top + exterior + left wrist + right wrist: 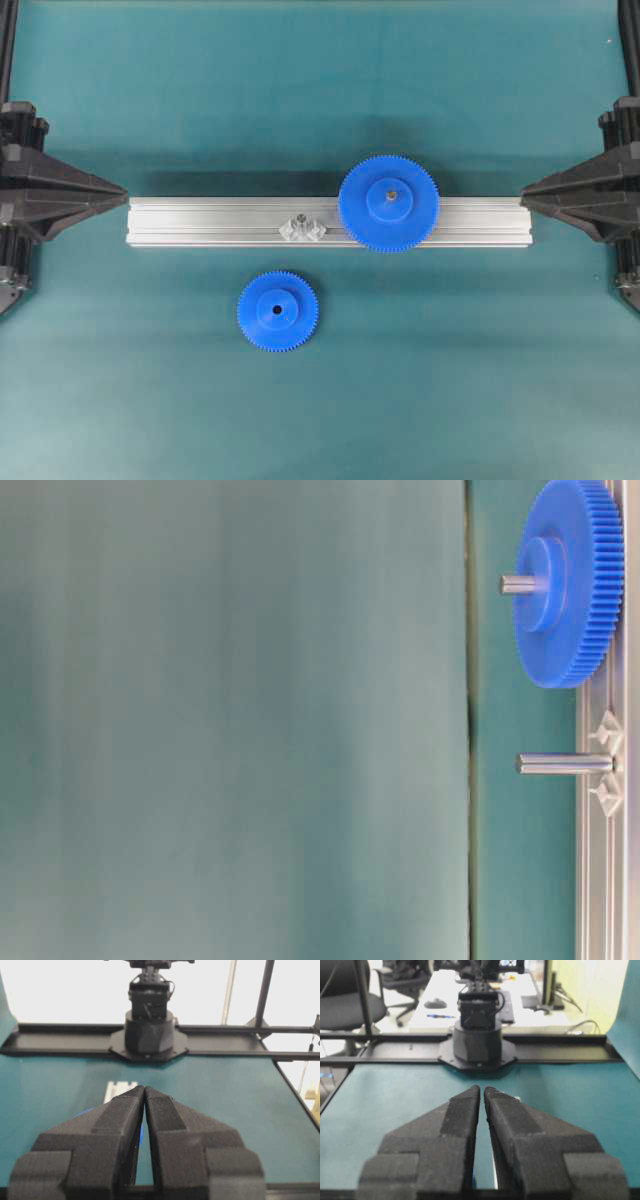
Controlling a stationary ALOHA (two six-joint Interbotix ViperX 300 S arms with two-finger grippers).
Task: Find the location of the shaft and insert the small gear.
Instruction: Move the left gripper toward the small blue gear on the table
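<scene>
Lying flat on a teal surface (150,100), the small gear (278,311) is a bright blue toothed disc with a raised round hub and a dark centre hole; it sits alone, just in front of a long silver aluminium rail (200,222) that runs left to right across the middle of the overhead view. The shaft (302,226) stands upright on the rail a little left of its middle, a tiny silvery pin on a shiny faceted base, bare and well apart from the small gear. To its right, a larger blue gear (388,203) is mounted on the rail with a grey pin through its centre. The left gripper (118,191) points inward at the left end of the rail, and the right gripper (524,191) mirrors it at the right end. Each wrist camera shows its own black jaws drawn together with only a thin slit between them, holding nothing.
</scene>
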